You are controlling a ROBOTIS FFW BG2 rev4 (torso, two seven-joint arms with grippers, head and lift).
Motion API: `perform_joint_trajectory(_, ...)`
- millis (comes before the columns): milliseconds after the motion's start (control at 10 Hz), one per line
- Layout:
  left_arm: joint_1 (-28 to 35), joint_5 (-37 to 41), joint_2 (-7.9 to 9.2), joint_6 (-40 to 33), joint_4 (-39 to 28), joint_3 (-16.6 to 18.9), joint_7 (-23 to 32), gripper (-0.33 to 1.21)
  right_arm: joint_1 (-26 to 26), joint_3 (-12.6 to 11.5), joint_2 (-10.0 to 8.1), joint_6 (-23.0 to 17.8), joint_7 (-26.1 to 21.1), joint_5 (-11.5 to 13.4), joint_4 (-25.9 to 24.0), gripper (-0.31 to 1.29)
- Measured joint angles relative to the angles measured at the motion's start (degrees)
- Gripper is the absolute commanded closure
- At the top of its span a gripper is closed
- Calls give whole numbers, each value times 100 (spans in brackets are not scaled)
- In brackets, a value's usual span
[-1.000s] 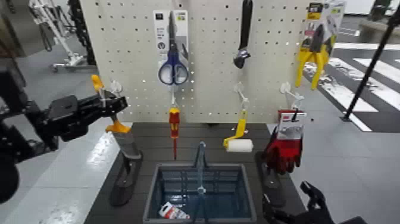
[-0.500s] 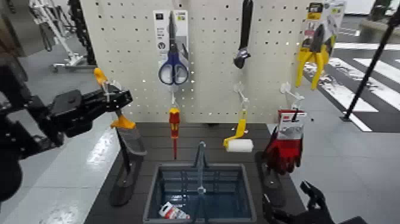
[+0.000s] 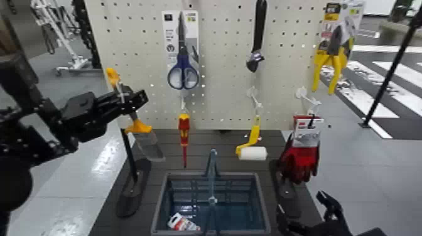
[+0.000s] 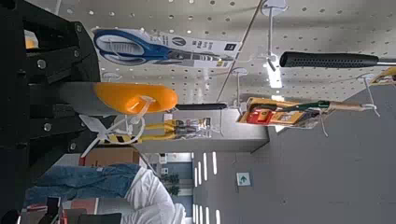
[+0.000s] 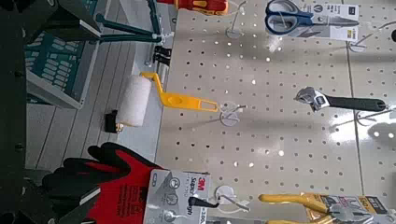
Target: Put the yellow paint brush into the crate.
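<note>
Pegboard: white perforated pegboard (image 3: 226, 94) at rear, w/ tools hung. Brush is in front of its L edge, in hand, so step judged as transfer to crate; placing not yet done.
Crate: grey-blue slatted plastic crate (image 3: 182, 175), upright, low & in front of pegboard; thin central handle stands up, splitting the opening. Next move calls for carrying brush R & down to one side of handle, L half being nearer, then release inside rim.
L gripper: black jointed L gripper (image 3: 133, 99), above & L of crate, clenched on brush shaft. No release advised until bristle end is over the opening.
R gripper: black R gripper (image 3: 302, 204), just beside crate's R side, low; jaws apart, nothing held. Appears idle.
Brush: yellow-and-grey paint brush (image 3: 139, 128), held mid-shaft, tilted. Orange tip (image 4: 140, 98) projects above L gripper; yellow collar & greyish bristles hang below, slanting toward crate. Whole item outside crate, above rim level.
Screwdriver: red-and-yellow screwdriver (image 3: 184, 132), hanging between brush & crate's airspace. Risk: bristles may knock it on a straight R sweep; pass in front, w/ clearance.
Packet: white-and-red packet (image 3: 182, 223), inside crate, near L corner. Brush may come to rest on it; judged acceptable.
Cord: thin white cord loop (image 4: 96, 135), by brush's tip end; may snag on L gripper at release. Check req'd.
</note>
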Motion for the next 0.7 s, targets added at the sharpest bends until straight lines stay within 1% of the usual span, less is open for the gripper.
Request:
perform_joint_trajectory(500, -12, 270, -15, 0, 73, -219, -1, 118, -18, 20, 0, 28, -8, 1, 0, 15)
perform_joint_trajectory(700, 5, 458, -64, -60, 234, -376, -10, 118, -27, 33, 0, 39, -9, 1, 6, 15)
